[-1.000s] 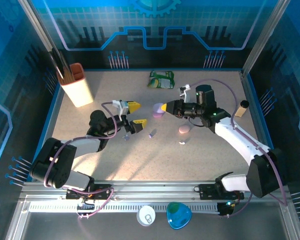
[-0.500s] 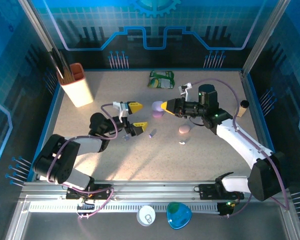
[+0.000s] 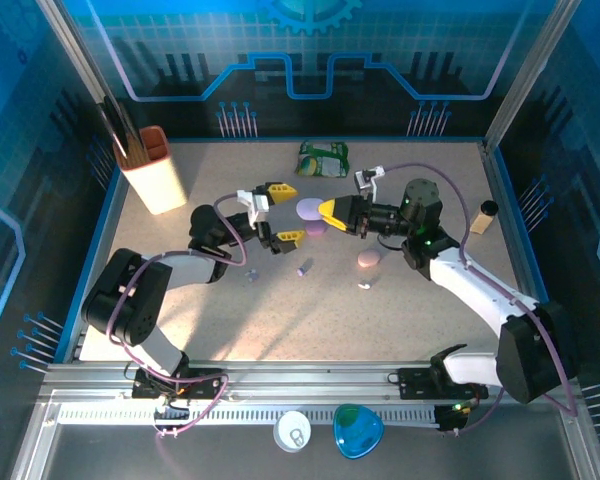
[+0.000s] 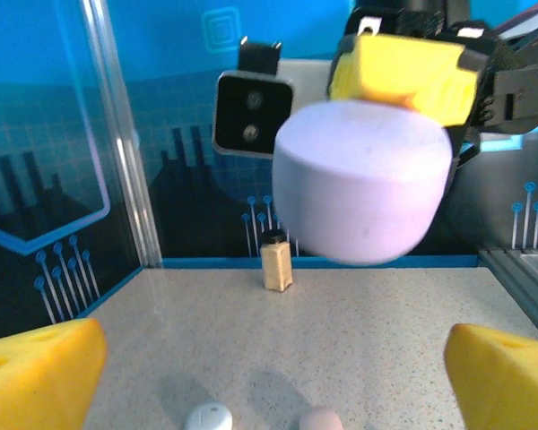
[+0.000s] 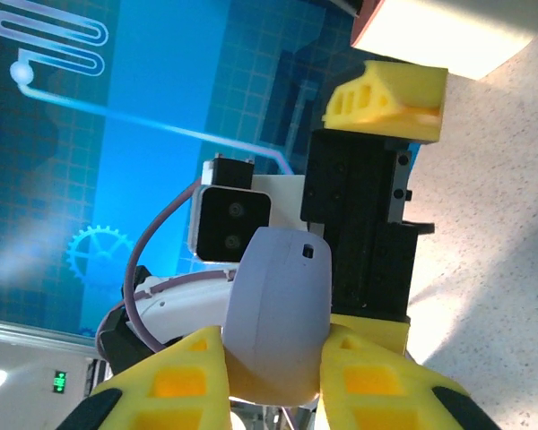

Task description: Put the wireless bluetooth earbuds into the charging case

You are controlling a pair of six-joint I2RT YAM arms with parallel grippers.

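Earbud positions: lilac earbud (image 3: 303, 268) lies loose on the surface (image 3: 430, 170) near the centre; white earbud (image 3: 364, 285) lies near the pink case (image 3: 368, 260). Right pincer (image 3: 325, 210) is clenched on the lilac case (image 3: 306, 209), held clear of the surface (gripped across its sides). Left pincer (image 3: 285, 213) is released, its fingers spread wide, facing that case without touching it.

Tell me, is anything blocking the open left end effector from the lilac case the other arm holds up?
Nothing visible does. The lilac case, pinched in the right end effector, hangs above the table right in front of the left end effector, whose fingers stand wide apart. Only air lies between.
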